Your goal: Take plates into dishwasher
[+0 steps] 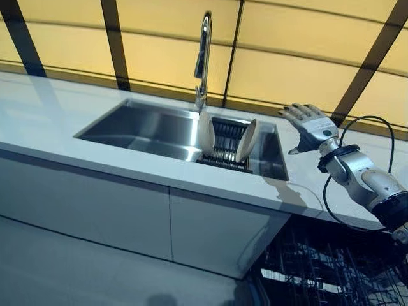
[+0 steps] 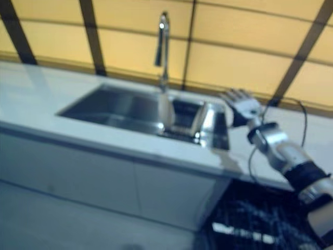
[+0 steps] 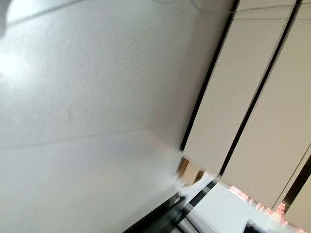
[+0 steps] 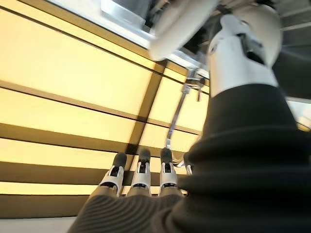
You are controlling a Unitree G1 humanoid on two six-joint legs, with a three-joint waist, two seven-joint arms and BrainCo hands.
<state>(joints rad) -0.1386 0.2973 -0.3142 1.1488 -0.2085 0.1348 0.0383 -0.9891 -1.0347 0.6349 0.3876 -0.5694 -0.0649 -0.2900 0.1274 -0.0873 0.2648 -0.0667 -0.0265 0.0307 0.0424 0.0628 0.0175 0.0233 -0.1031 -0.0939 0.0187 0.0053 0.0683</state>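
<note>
Two beige plates stand on edge in a dark rack (image 1: 224, 145) at the right end of the steel sink (image 1: 153, 131): one plate (image 1: 205, 134) on the rack's left, the other plate (image 1: 246, 140) on its right. My right hand (image 1: 310, 125) hovers above the white counter, just right of the sink, with straight spread fingers (image 4: 141, 170) and nothing in it. A short gap separates it from the right plate. The open dishwasher's wire racks (image 1: 319, 268) show below the counter at the lower right. My left hand is in no view.
A tall chrome faucet (image 1: 203, 57) rises behind the sink, right above the plates. The white counter (image 1: 51, 115) stretches to the left. White cabinet fronts (image 1: 115, 210) run below it. Yellow wall panels with dark bars stand behind.
</note>
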